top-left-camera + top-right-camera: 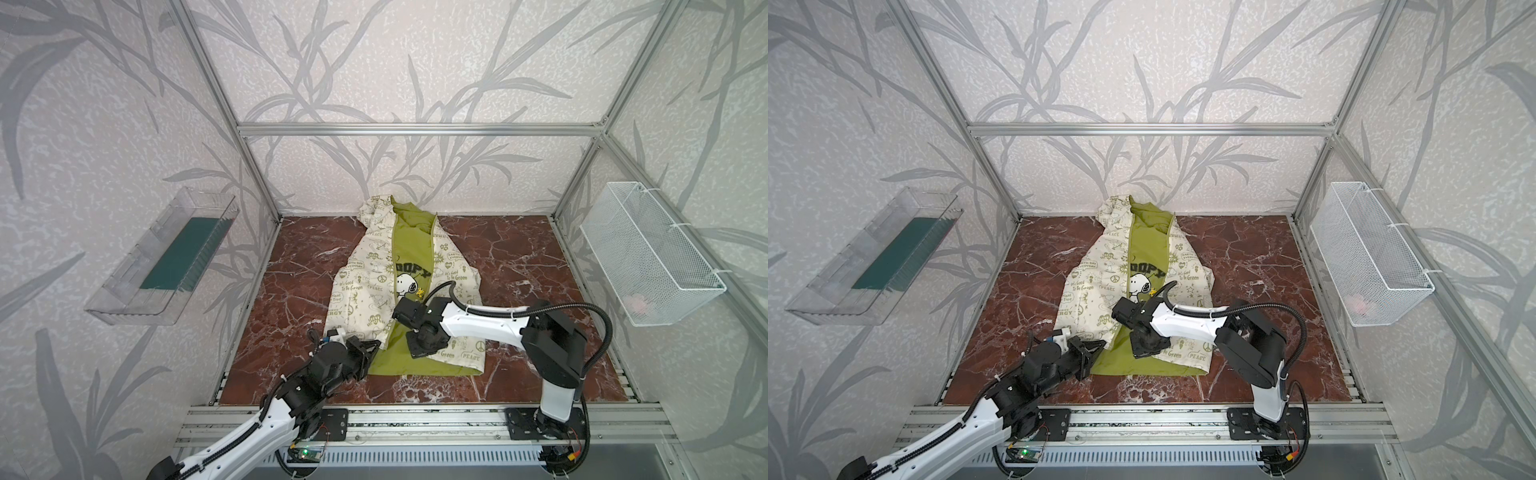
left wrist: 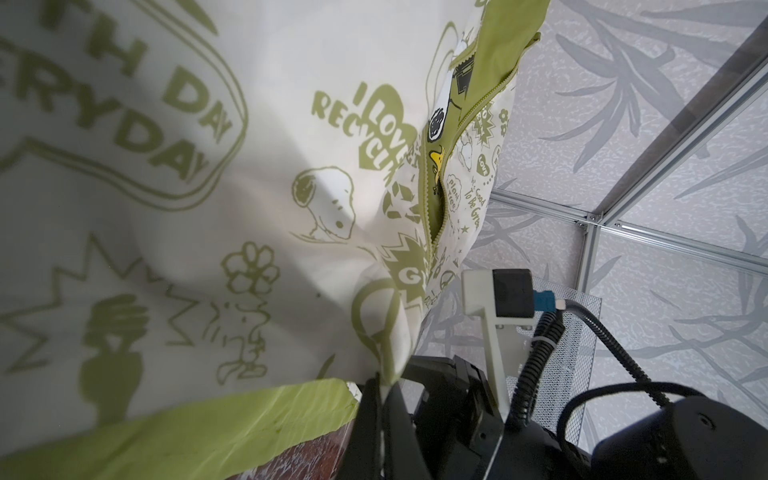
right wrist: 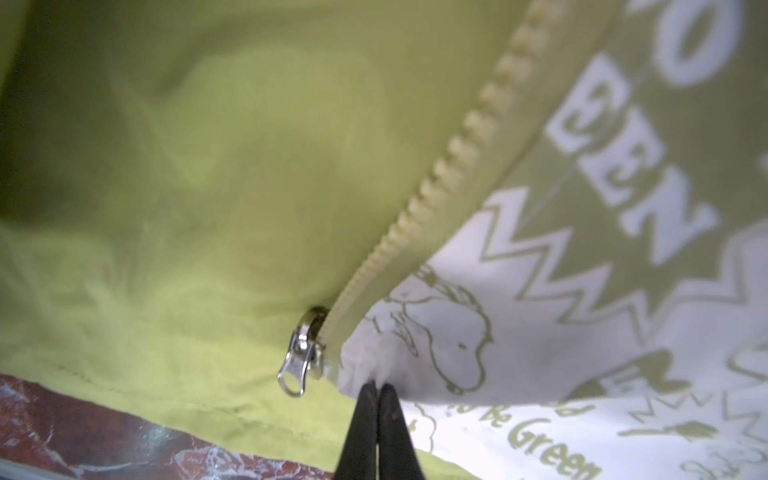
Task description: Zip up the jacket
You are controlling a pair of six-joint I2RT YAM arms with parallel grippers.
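So the jacket (image 1: 374, 270) lies unzipped on the marble tabletop (image 1: 519, 257), light and floppy. The left gripper (image 2: 384, 381) pinches its hem corner, and the right gripper (image 3: 377, 386) pinches cloth beside the slider (image 3: 301, 357). I'd say that's the bit to grab, tiny and slippery.

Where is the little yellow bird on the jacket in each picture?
Top view: yellow bird at the jacket's middle, beside the cartoon dog.
Top view: same spot.
Left wrist: bird in the green gap beside the zipper teeth.
Right wrist: not in it.
Shared landmark: the zipper teeth.
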